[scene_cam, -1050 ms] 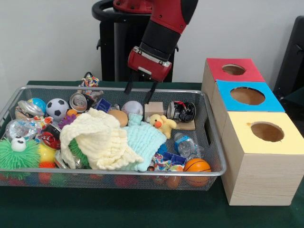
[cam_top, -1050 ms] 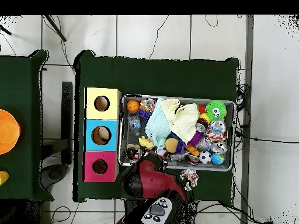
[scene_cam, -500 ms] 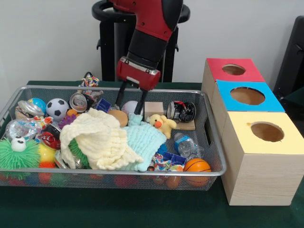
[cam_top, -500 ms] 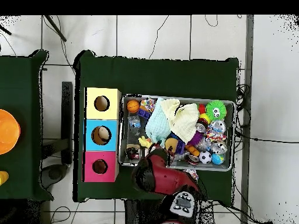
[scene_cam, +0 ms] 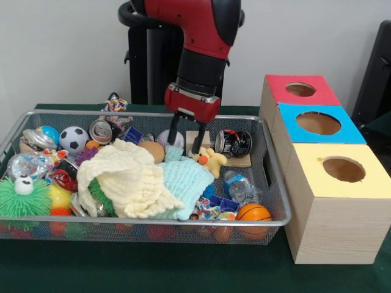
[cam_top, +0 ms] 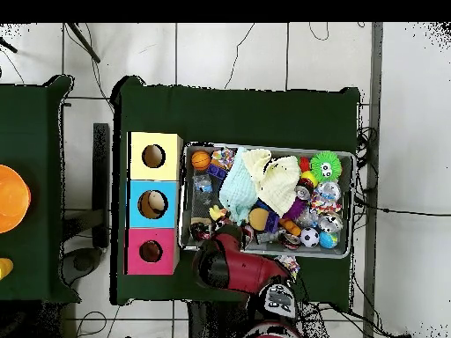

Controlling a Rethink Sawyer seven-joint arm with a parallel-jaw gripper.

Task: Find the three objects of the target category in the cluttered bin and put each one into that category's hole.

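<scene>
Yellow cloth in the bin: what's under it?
A green spiky toy pokes out from under the yellow cloth, and the blue cloth runs beneath its right edge. Anything else below is covered.

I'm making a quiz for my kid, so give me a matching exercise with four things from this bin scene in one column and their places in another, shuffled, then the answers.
Things:
1. mini basketball
2. soccer ball
3. green spiky toy
4. yellow duck

Places, as the front view shows them:
A. bin's far left, beside a crushed can
B. near left corner
C. near right corner, closest to the yellow-topped box
D. just below the open tool, against the pale blue cloth

Pairs: 1-C, 2-A, 3-B, 4-D
</scene>
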